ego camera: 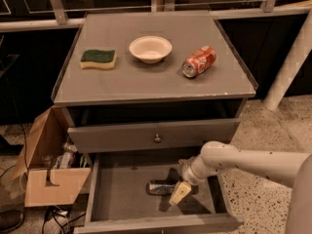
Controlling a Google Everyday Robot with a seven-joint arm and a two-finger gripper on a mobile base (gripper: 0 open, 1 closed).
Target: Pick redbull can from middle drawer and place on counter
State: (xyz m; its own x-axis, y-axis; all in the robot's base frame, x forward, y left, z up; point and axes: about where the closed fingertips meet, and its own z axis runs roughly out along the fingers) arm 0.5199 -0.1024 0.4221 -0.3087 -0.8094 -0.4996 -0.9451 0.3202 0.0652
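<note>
The counter (146, 84) is the broadest thing here. It is a flat grey top well above the middle drawer (122, 196), which stands pulled out at the foot of the cabinet with its deep tray open to view. Directly above that drawer is the shut drawer with the small round knob (157, 138). The robot's pale arm (243, 161) reaches into the middle drawer from the view's right, and an open cardboard box (46, 179) stands just beside the drawer on the view's left. On the counter, high above the drawer, are a white bowl (150, 48), a green-and-yellow sponge (98, 58) and an orange-red soda can (199, 61) tipped on its side. The redbull can (160, 187) lies on its side on the drawer floor, a little right of the drawer's middle and lengthwise across it. The gripper (179, 193) is down inside the drawer at the can's right end, touching it or nearly so. Whether the claw is spread or pinching the can cannot be told from this view. The can is probably light, thin-walled and smooth. Lying down it will likely roll under a nudge, and a hard squeeze could dent it. The best hold is probably across the slim body at mid-length, square to its axis.
</note>
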